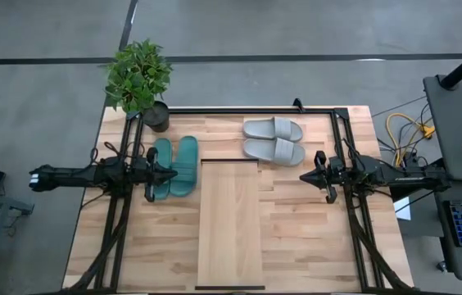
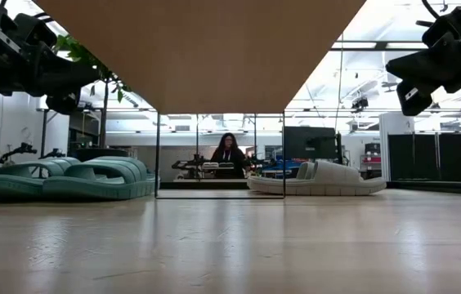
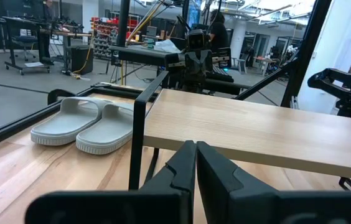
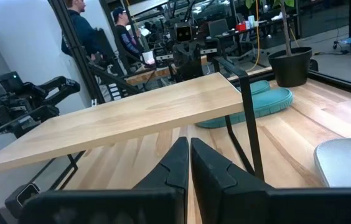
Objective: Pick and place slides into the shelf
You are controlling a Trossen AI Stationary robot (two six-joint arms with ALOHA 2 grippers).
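The teal-green pair lies side by side on its soles on the tabletop, left of the shelf. The light grey pair lies flat near the far edge, right of the shelf's far end. The shelf, a long pale wood panel on thin black legs, stands in the table's middle. My left gripper hovers shut above the teal pair, pointing right. My right gripper hovers shut right of the shelf, near side of the grey pair, pointing left. In the wrist views both finger pairs are closed with nothing between them.
A potted plant stands at the far left corner, beside the teal pair. Black frame rails run along the far edge and both sides of the table. Bare tabletop lies either side of the shelf toward the near edge. A person sits in the room beyond.
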